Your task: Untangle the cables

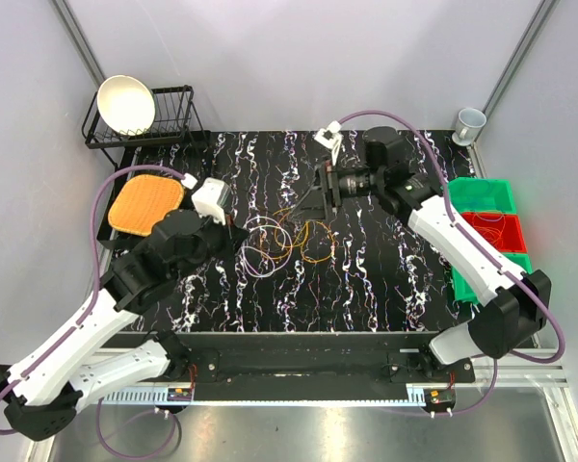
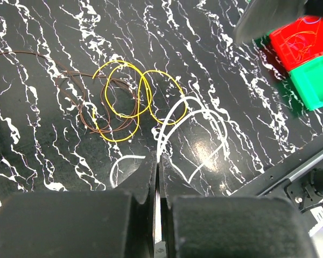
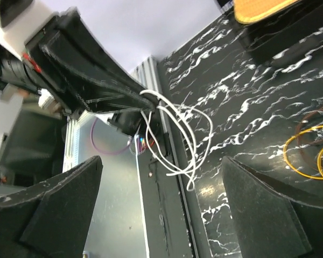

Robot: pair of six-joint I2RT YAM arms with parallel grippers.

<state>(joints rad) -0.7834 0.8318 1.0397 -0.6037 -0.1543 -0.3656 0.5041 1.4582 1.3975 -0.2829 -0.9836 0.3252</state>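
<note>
The left gripper [image 2: 156, 161] clenched the pale cable [image 2: 175, 107]; the right gripper [image 3: 161, 177], released, would best take its hanging loop gently.

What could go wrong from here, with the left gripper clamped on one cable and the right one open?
1. The pale cable pinched by the left gripper hangs clear of the yellow cable. Pulling it away may tighten its own loops.
2. The open right gripper faces the pale loops hanging close to the left gripper. Closing there could catch several strands or bump that gripper.
</note>
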